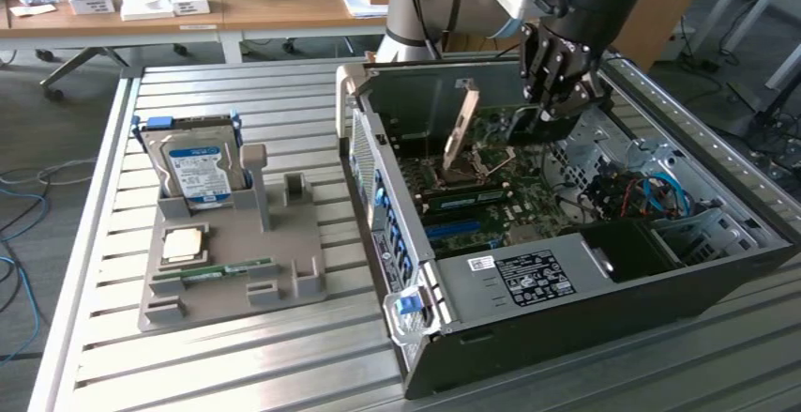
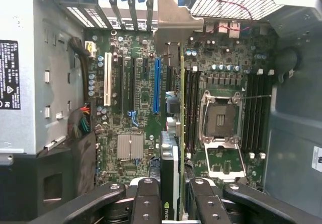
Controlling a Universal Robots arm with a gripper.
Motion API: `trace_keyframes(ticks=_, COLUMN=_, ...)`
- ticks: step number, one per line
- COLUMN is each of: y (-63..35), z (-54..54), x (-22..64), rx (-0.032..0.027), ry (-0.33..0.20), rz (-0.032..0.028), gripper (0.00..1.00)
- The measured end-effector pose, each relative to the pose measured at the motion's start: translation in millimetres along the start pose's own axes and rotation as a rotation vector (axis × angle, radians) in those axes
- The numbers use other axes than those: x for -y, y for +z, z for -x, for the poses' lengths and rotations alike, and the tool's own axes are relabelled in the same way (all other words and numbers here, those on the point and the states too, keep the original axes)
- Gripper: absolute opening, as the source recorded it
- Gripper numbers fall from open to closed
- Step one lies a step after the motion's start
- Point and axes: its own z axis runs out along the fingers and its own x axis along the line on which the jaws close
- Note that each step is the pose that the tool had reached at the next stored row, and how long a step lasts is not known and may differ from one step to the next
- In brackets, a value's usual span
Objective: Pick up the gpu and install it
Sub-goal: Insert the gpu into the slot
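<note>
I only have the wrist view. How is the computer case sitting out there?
Observer: The computer case lies on its side, open face up, on a slatted metal table.
Operator: And how does the arm come in?
Observer: The gripper, holding the gpu, reaches down into the case from above.
Operator: What's on the parts holder?
Observer: A hard drive stands upright in the grey holder, to the exterior view's left of the case.
</note>
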Motion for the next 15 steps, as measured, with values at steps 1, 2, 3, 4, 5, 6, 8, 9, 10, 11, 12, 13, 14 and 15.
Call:
trace_keyframes(ticks=1, y=1.8, z=-0.1, x=-0.1, rx=0.0, ry=0.0, rz=-0.0006, gripper=0.27)
trace_keyframes(ticks=2, y=3.7, z=-0.3, x=-0.3, rx=-0.0001, ry=0.0, rz=-0.0014, gripper=0.27)
trace_keyframes(ticks=3, y=5.5, z=-0.4, x=-0.4, rx=0.0, ry=0.0, rz=-0.0022, gripper=0.27)
trace_keyframes(ticks=4, y=7.3, z=-0.5, x=-0.5, rx=-0.0001, ry=0.0, rz=-0.0029, gripper=0.27)
trace_keyframes(ticks=5, y=9.0, z=-0.6, x=-0.7, rx=-0.0002, ry=0.0, rz=-0.0038, gripper=0.27)
trace_keyframes(ticks=6, y=10.8, z=-0.7, x=-1.0, rx=-0.0001, ry=0.0, rz=-0.0049, gripper=0.27)
trace_keyframes(ticks=8, y=14.0, z=-0.9, x=-1.5, rx=-0.0002, ry=0.0, rz=-0.0077, gripper=0.27)
trace_keyframes(ticks=9, y=15.7, z=-1.0, x=-1.7, rx=-0.0002, ry=-0.001, rz=-0.0094, gripper=0.27)
trace_keyframes(ticks=10, y=17.1, z=-1.1, x=-2.0, rx=-0.0002, ry=-0.001, rz=-0.011, gripper=0.27)
trace_keyframes(ticks=11, y=18.5, z=-1.2, x=-2.2, rx=-0.0003, ry=-0.001, rz=-0.0125, gripper=0.27)
trace_keyframes(ticks=12, y=19.9, z=-1.3, x=-2.5, rx=-0.0003, ry=-0.001, rz=-0.0141, gripper=0.27)
trace_keyframes(ticks=13, y=21.2, z=-1.4, x=-2.8, rx=-0.0003, ry=-0.001, rz=-0.0158, gripper=0.27)
trace_keyframes(ticks=14, y=21.9, z=-1.4, x=-2.8, rx=-0.0009, ry=-0.001, rz=-0.0163, gripper=0.27)
trace_keyframes(ticks=15, y=22.1, z=-1.4, x=-2.8, rx=-0.0017, ry=-0.001, rz=-0.0163, gripper=0.27)
